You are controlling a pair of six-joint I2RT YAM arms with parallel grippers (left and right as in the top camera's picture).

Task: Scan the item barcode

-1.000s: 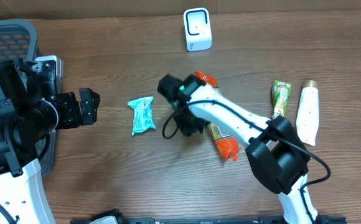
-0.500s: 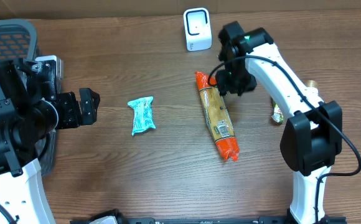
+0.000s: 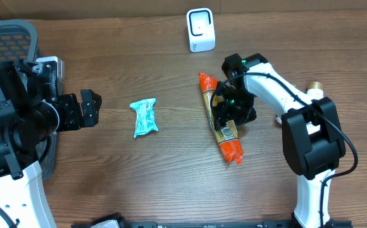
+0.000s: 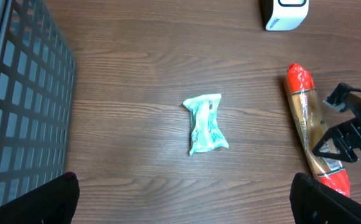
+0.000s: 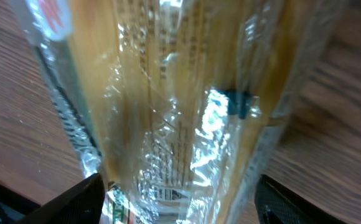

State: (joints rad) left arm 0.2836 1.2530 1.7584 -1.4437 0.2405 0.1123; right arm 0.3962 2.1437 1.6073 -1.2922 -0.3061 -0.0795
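R gripper (image 3: pixel 226 113) sits low over the pasta pack (image 3: pixel 232 149), jaws apart, one finger (image 5: pixel 75 202) each side of the wrapper. From the wrist cam I can't tell if the pads touch it; prob. not gripping. The pasta pack lies flat on the surface (image 3: pixel 171 183), right of centre, lengthwise far-to-near, w/ its orange ends showing past the gripper. It's on the near side of the scanner (image 3: pixel 200 30), apart from it. L gripper (image 3: pixel 87 109) is wide open and empty at the left, by the basket (image 3: pixel 9 35). A teal packet (image 3: pixel 144 118) lies between the two grippers.
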